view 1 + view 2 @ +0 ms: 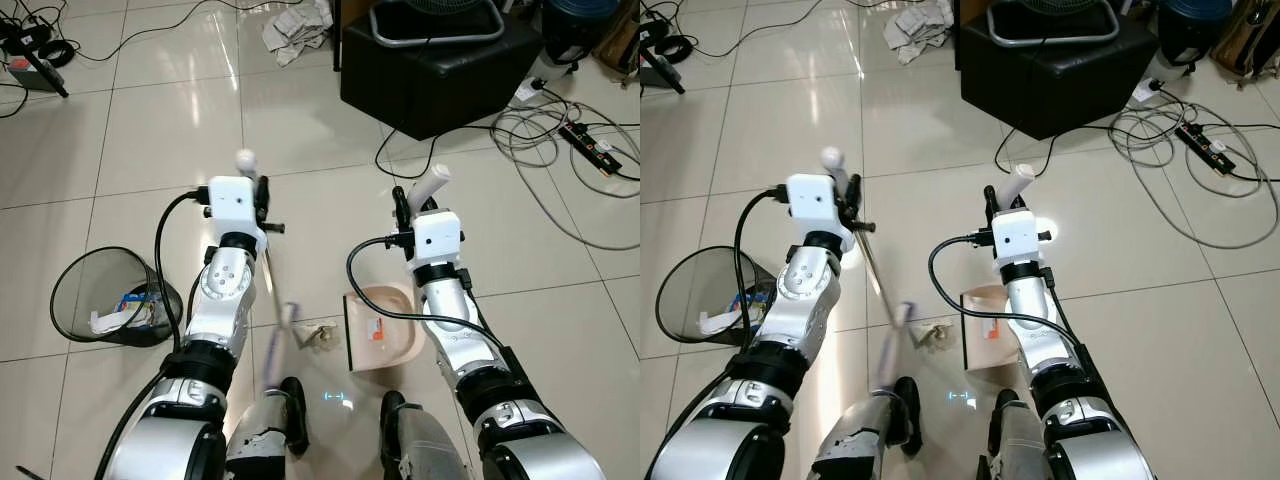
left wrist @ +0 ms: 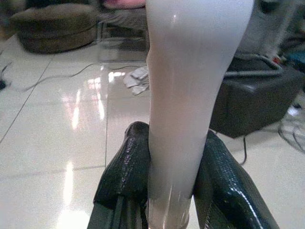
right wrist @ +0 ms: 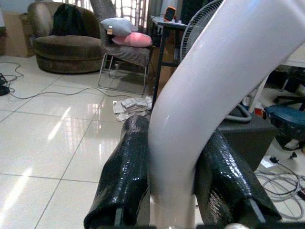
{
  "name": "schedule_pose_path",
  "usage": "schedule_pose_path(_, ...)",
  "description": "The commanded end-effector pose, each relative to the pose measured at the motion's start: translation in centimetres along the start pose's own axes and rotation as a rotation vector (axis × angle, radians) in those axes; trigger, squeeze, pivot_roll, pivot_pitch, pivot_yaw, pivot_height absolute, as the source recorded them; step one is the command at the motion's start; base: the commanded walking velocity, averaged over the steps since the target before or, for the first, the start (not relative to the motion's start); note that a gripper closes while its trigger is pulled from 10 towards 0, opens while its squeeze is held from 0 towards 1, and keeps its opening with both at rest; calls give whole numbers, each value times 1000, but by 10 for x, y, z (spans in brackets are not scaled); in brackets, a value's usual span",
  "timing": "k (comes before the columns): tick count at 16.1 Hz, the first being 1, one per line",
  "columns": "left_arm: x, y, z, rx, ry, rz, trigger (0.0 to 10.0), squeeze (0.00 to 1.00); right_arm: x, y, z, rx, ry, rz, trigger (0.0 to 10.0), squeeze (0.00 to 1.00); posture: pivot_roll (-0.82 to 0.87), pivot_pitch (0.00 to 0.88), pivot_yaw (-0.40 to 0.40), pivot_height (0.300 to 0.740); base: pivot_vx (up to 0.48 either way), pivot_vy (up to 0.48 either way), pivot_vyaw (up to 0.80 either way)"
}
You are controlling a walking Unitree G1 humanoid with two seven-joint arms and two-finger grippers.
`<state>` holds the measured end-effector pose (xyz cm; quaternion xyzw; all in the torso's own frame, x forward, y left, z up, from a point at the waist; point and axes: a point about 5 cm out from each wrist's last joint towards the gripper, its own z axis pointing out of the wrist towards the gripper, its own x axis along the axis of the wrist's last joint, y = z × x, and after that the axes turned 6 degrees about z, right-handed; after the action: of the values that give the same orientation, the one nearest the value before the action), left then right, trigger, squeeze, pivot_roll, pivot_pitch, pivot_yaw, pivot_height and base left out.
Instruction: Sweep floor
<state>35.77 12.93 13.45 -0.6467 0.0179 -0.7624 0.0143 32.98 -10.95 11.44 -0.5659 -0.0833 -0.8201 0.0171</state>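
Glossy cream tiled floor (image 1: 120, 130). On it: upright black mesh wastebasket (image 1: 100, 296) at left, pink dustpan (image 1: 380, 326) beside crumpled paper scrap (image 1: 318, 335), white rag (image 1: 298, 28), black box (image 1: 440, 70), tangled grey cables (image 1: 545, 135).

The floor (image 1: 120, 130) is glossy cream tile with thin grout lines, and daylight glares off it in bright patches. A black box (image 1: 440, 70) stands ahead on the right, carrying the grey base of a fan (image 1: 437, 25). Crumpled rags (image 1: 298, 28) lie just left of the box. Grey cables (image 1: 545, 135) loop over the tiles to a power strip (image 1: 590, 148) at the right. Black cords (image 1: 40, 45) lie at the far left. A black mesh bin (image 1: 105, 295) stands upright on the left, litter inside. Farther off stand a brown armchair (image 3: 64, 45) and a chair (image 3: 126, 50) with pink and grey cushions, before a bright curtained window (image 3: 131, 9).
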Motion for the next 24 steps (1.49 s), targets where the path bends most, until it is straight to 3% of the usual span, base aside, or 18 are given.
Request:
schedule_pose_path(1,-8,-3,-1,59,-51,-82,10000,0,-6,-11,-5,16,-33,31,10000,0,130,343,80,740,0,0,0)
schedule_pose_path(2,-6,-5,2,85,-52,-116,10000,0,-5,-13,-4,17,-28,42,10000,0,125,338,80,740,0,0,0)
schedule_pose_path(3,2,-9,10,130,-47,-226,10000,0,-2,-18,-2,20,-14,68,10000,0,123,328,77,740,0,0,0)
schedule_pose_path(4,6,-8,13,130,-37,-255,10000,0,-2,-19,-2,19,-13,73,10000,0,121,319,77,740,0,0,0)
schedule_pose_path(9,29,8,23,-13,48,-261,10000,0,1,-19,7,15,-16,85,10000,0,121,290,67,740,0,0,0)
schedule_pose_path(12,39,14,27,-121,91,-196,10000,0,3,-15,11,16,-9,80,10000,0,119,284,68,740,0,0,0)
schedule_pose_path(14,59,15,30,-278,200,-25,10000,0,5,-5,13,-6,3,70,10000,0,114,265,70,740,0,0,0)
schedule_pose_path(15,67,8,32,-322,237,43,10000,0,6,-1,13,-12,12,69,10000,0,110,256,73,740,0,0,0)
schedule_pose_path(16,68,6,32,-331,245,58,10000,0,6,0,14,-14,14,70,10000,0,109,254,73,740,0,0,0)
schedule_pose_path(18,77,-14,35,-360,269,130,10000,0,9,9,13,-28,36,75,10000,0,103,231,75,740,0,0,0)
schedule_pose_path(20,79,-30,37,-349,251,114,10000,0,10,16,10,-47,48,82,10000,0,101,215,76,740,0,0,0)
schedule_pose_path(22,67,-54,34,-292,189,140,10000,0,13,25,8,-74,73,89,10000,0,90,180,77,740,0,0,0)
schedule_pose_path(24,43,-60,23,-301,121,173,10000,0,25,37,10,-103,117,95,10000,0,71,151,73,740,0,0,0)
